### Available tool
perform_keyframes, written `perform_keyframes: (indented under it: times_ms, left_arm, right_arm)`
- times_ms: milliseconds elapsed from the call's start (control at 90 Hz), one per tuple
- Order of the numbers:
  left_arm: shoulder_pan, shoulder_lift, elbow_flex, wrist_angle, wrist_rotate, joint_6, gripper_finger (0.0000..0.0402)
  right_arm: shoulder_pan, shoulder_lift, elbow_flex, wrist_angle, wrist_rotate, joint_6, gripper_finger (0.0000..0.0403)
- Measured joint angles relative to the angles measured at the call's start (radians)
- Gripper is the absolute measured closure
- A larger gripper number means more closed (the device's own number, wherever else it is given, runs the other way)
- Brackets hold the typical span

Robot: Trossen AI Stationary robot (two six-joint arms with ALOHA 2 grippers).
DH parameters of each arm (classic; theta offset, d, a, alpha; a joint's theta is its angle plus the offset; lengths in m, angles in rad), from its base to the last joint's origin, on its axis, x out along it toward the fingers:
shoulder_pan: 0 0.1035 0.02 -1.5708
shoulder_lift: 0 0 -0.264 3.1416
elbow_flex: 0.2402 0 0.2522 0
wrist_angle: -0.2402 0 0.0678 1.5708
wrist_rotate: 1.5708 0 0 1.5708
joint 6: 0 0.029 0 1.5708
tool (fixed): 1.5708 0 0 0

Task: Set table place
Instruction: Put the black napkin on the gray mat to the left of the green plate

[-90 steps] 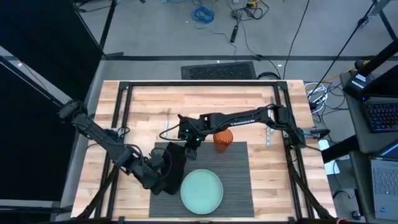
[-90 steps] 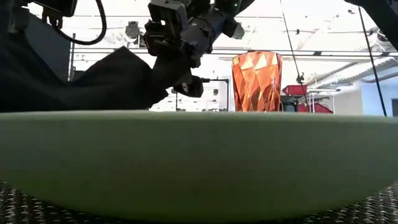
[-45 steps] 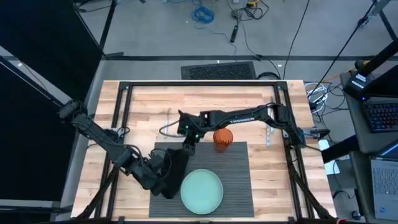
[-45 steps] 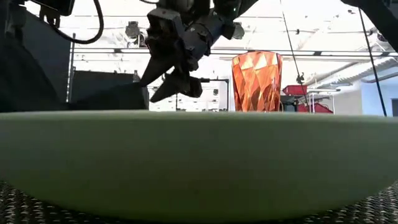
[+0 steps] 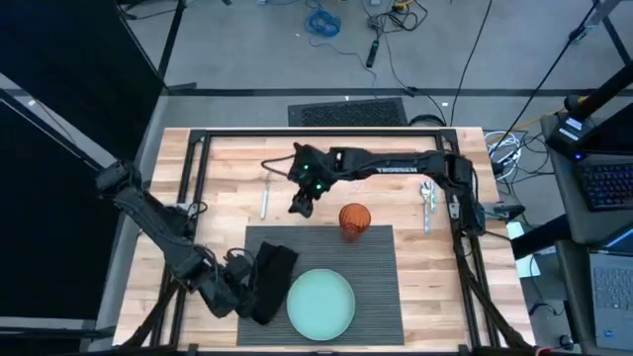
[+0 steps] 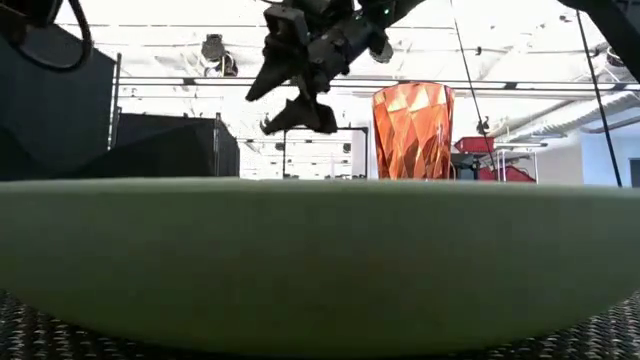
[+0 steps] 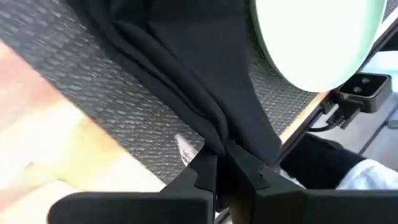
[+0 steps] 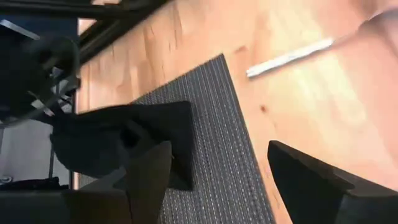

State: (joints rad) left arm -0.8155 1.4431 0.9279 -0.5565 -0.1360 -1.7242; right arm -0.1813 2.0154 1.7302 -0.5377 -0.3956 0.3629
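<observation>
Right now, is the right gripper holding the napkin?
No. In the high view the right gripper hangs open over bare wood beyond the placemat, while the napkin is pinched by the left gripper.

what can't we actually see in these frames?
- Low view: the pale green plate fills the foreground, hiding the placemat behind it, the lower part of the black napkin and the orange tumbler base.
- High view: left tool lost against the napkin; the left wrist view shows it shut on the cloth.
- Utensils on the bare wood: too small to identify.
- Right wrist view: right tool open, fingertips in view.
</observation>
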Motion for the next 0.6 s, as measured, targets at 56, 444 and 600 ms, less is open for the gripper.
perform_keyframes:
  times_ms: [56, 444, 600]
  left_arm:
    - [-0.006, 0.032, 0.0, 0.054, 0.001, -0.017, 0.0401]
    - [-0.01, 0.141, 0.001, 0.106, 0.03, -0.139, 0.0401]
    - [-0.01, 0.134, 0.001, 0.087, 0.066, -0.156, 0.0376]
  right_arm:
    - [-0.006, -0.02, 0.0, -0.005, -0.001, -0.006, 0.0149]
    - [-0.042, -0.152, 0.0, -0.142, 0.001, -0.071, 0.0149]
    - [-0.061, -0.168, 0.0, -0.178, 0.005, -0.097, 0.0149]
